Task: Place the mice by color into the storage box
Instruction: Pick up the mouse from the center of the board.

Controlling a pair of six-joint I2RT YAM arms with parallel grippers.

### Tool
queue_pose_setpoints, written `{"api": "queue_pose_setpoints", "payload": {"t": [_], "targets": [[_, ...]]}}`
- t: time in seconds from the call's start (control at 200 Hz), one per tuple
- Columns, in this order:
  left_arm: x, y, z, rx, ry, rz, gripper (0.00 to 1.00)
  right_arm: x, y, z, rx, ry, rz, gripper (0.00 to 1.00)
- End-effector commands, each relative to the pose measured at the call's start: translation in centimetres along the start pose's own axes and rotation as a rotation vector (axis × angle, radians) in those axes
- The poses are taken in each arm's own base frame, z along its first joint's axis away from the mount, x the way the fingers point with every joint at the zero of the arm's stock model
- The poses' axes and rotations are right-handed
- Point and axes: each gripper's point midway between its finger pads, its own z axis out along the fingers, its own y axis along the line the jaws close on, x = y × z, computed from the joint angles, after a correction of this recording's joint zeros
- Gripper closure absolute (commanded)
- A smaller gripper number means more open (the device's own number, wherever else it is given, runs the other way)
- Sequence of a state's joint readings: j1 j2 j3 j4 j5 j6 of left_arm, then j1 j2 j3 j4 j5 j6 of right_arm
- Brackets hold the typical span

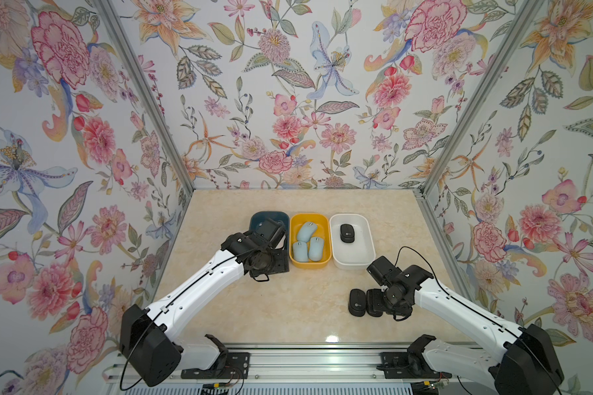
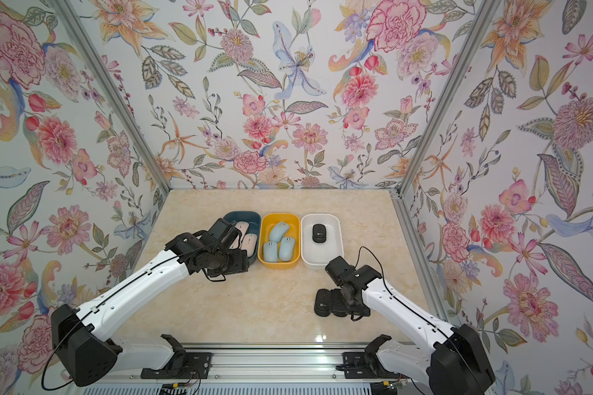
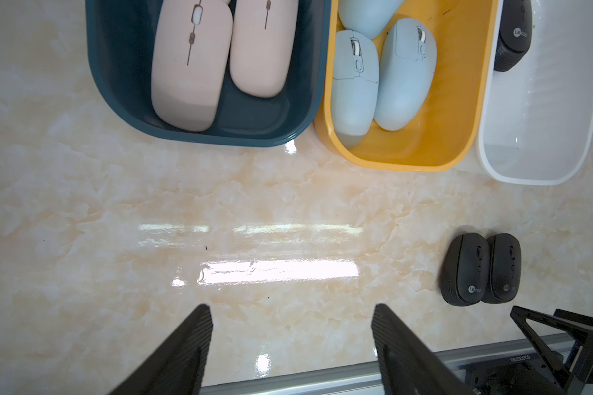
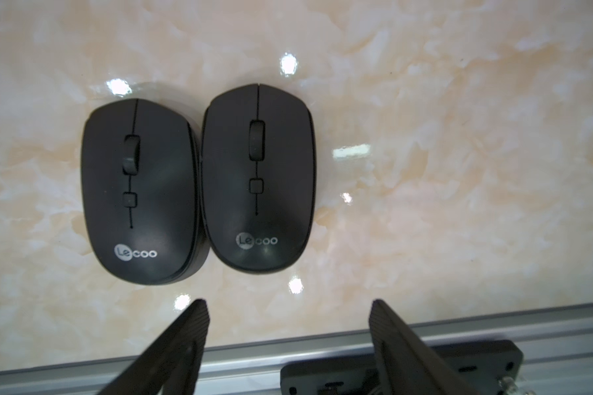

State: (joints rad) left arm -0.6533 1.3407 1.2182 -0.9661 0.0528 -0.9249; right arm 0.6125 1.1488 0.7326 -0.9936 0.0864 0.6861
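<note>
Hanging above the table (image 1: 247,307) at about four o'clock from its middle, the right gripper (image 4: 290,306) had its jaws spread apart with nothing between them. Just beyond its fingertips in the right wrist view lay two black mice (image 4: 141,198), side by side and touching, both right way up with their wheels pointing the same way. In both top views the arm's wrist covered part of the one nearer three o'clock. Three bins stood in a row toward twelve o'clock, long sides close together: a dark blue bin (image 1: 269,215) at eleven, a yellow bin (image 1: 310,264) at twelve and a white bin (image 1: 355,261) at one. The yellow bin held three light blue mice (image 1: 307,232), one at the far end and two abreast nearer. The white bin held one black mouse (image 1: 346,233) at its far end. The left gripper (image 3: 290,313) hung by the six-o'clock end of the dark blue bin, its jaws likewise apart and empty. Two pale pink mice (image 3: 190,65) lay side by side in that bin; a third lay at its far end.
</note>
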Motion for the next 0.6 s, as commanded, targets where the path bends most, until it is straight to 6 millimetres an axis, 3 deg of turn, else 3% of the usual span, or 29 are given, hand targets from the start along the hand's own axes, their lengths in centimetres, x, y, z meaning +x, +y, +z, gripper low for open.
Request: {"api": "queue_pose_setpoints", "payload": {"t": [0.0, 0.595], "targets": [[0.1, 0.5, -0.4, 0.003, -0.005, -0.025, 0.23, -0.2, 0.5, 0.8, -0.006, 0.000, 0.010, 0.22], [0.0, 0.6, -0.8, 0.005, -0.022, -0.034, 0.23, -1.4, -0.1, 3.0, 0.055, 0.033, 0.012, 0.24]]}}
